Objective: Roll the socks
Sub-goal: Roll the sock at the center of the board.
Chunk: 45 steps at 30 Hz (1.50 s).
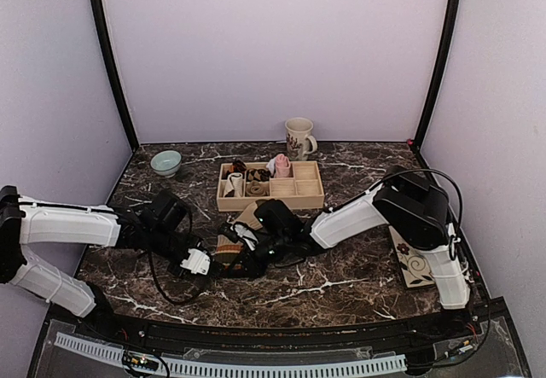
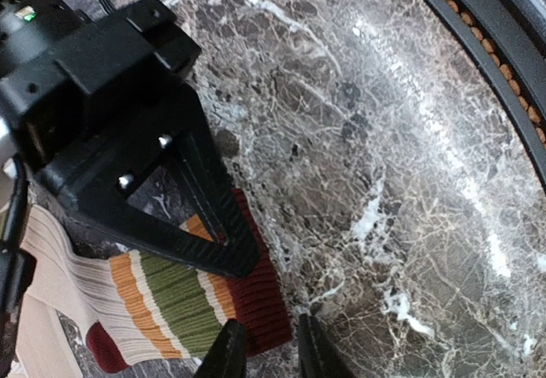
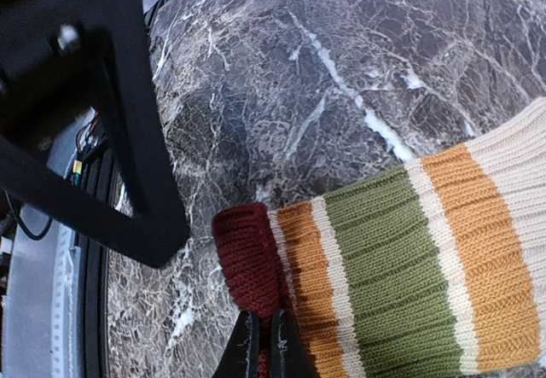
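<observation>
Fingers, right: the right gripper [image 3: 265, 337] is clenched, its fingers [image 3: 248, 348] pinched together on the lower edge of the dark-red cuff [image 3: 247, 254].
Fingers, left: the left gripper [image 2: 266, 348] stands parted and released. The cuff's corner lies in the gap, with bare marble showing beside one finger.
Sock position: the tan sock [image 3: 401, 267] lies flat on the marble table [image 3: 358, 62], at mid-table on the near side of the wooden tray [image 1: 270, 200], under both grippers.
Sock axis: in the right wrist view the long axis runs from the cuff at lower centre up to the right edge. Orange, green and cream stripes cross it. The cuff end points toward the left gripper.
Arm pose: the left arm [image 1: 68, 224] and the right arm [image 1: 350, 216] both reach inward and low, wrists meeting over the sock.
Not determined: the toe end, which is out of sight.
</observation>
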### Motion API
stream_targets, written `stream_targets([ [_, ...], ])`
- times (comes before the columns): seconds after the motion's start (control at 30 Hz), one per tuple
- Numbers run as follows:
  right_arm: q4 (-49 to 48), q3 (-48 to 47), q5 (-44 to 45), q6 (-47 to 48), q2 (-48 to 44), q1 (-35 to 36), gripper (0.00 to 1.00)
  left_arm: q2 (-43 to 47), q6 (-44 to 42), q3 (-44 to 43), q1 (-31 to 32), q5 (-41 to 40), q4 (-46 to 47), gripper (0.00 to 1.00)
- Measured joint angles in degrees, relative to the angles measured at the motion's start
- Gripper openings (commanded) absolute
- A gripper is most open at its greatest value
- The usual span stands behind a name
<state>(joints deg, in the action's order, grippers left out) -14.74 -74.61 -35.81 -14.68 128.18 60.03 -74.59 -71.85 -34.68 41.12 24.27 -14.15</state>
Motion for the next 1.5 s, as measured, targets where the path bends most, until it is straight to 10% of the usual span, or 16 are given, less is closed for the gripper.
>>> stream_targets([
  [1.5, 4.9, -3.8, -4.5, -5.9, 2.2, -1.5, 0.0, -8.2, 6.7, -3.4, 5.2, -11.9, 3.2, 0.22],
])
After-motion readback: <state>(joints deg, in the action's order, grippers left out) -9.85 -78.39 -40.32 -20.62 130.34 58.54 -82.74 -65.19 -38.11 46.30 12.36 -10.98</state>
